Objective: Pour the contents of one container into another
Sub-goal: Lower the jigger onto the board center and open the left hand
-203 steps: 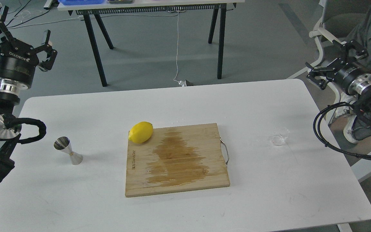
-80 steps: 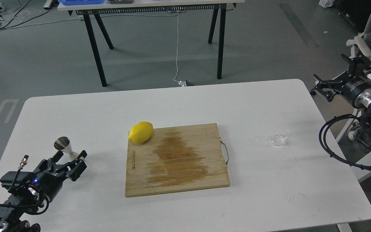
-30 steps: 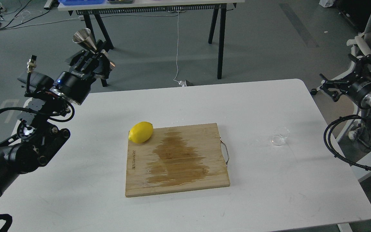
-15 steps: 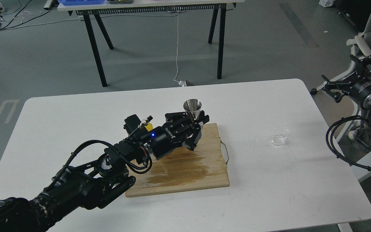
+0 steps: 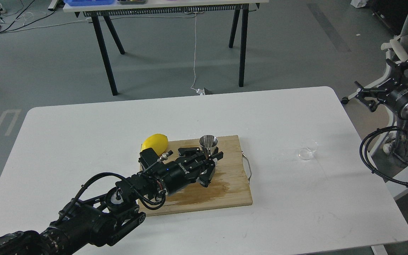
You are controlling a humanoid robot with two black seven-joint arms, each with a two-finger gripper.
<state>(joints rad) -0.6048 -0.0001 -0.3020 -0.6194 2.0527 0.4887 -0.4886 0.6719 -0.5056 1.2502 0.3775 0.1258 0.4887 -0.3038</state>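
Our left gripper clasps jigger over cutting board | lower cone hidden | glass cup faint | right gripper: open, empty

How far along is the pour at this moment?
Early. Done: the jigger is picked up and held upright over the cutting board. In hand: the left end effector grips it at the waist. Left: the glass cup sits untouched on the table; the right end effector is well away, so nothing is poured yet.
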